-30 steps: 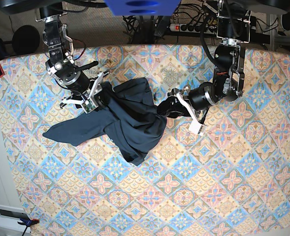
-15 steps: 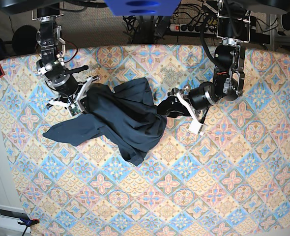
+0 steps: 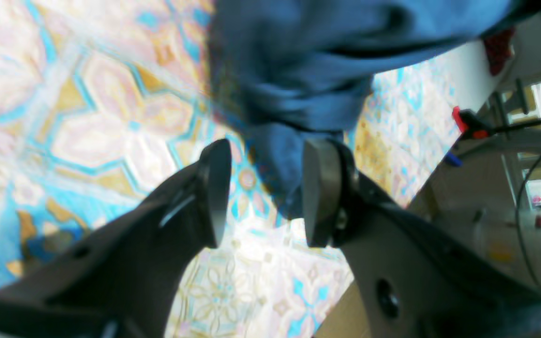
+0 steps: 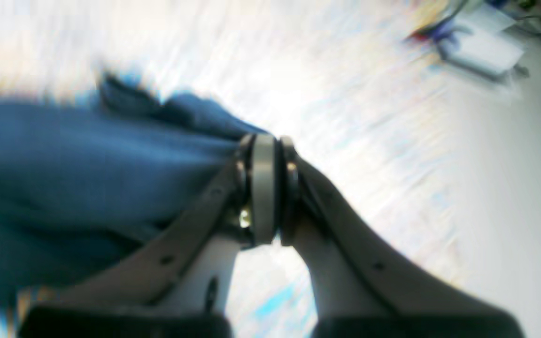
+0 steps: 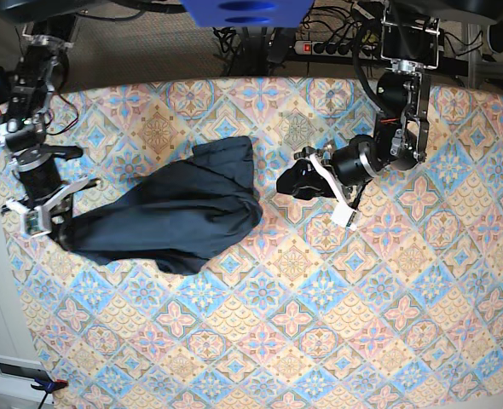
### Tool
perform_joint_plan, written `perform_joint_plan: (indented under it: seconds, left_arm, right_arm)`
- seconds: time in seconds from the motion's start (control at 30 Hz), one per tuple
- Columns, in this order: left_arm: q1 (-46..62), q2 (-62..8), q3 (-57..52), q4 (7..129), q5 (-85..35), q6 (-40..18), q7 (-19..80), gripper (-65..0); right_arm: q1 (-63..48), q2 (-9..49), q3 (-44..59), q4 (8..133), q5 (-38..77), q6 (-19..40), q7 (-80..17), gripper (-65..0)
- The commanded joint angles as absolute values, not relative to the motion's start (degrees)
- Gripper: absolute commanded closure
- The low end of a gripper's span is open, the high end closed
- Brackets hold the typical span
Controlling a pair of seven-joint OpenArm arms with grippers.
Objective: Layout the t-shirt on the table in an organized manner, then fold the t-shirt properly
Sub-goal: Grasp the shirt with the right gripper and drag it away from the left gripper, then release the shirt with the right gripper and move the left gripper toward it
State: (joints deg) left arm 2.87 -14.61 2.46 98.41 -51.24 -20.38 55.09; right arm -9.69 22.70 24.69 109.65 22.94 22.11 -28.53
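A: Where is the t-shirt (image 5: 179, 213)?
B: Bunched on the far left part of the table (image 5: 320, 324), its left end at the table's left edge.
A: And the right gripper (image 5: 54, 226)?
B: Pinched together on that left end of the cloth.
A: The left gripper (image 5: 296, 181)?
B: Jaws part open and empty, lying right of the shirt, toward the table's middle.

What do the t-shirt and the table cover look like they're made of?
The t-shirt: soft matte knit, probably cotton; it bunches in limp folds where the right hand pinches it. The table cover: flat printed cloth or vinyl, slightly glossy; I can't tell which.
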Motion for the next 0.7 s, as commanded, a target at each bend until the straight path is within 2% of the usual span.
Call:
perform_joint_plan:
  seconds: [0.0, 0.3, 0.47, 0.67]
  left_arm:
    - [2.6, -15.0, 2.3, 99.6, -52.2, -20.8, 54.4, -24.5]
    - [2.8, -14.8, 8.4, 99.9, -52.0, -20.8, 54.2, -24.5]
    - [2.3, -13.8, 13.6, 99.9, -51.3, -20.8, 54.0, -24.5]
    - [2.4, -9.6, 17.6, 99.9, -42.1, -20.8, 53.9, -24.5]
  right_arm:
    - [-9.3, 24.7, 27.6, 109.3, 24.7, 21.4, -27.6, 0.0]
    - [-9.2, 32.3, 41.5, 103.1, 39.5, 21.4, -29.8, 0.0]
    - [-9.3, 35.0, 44.3, 103.1, 48.1, 21.4, -29.8, 0.0]
    - [-9.4, 40.5, 44.3, 103.4, 59.1, 22.0, -30.4, 0.0]
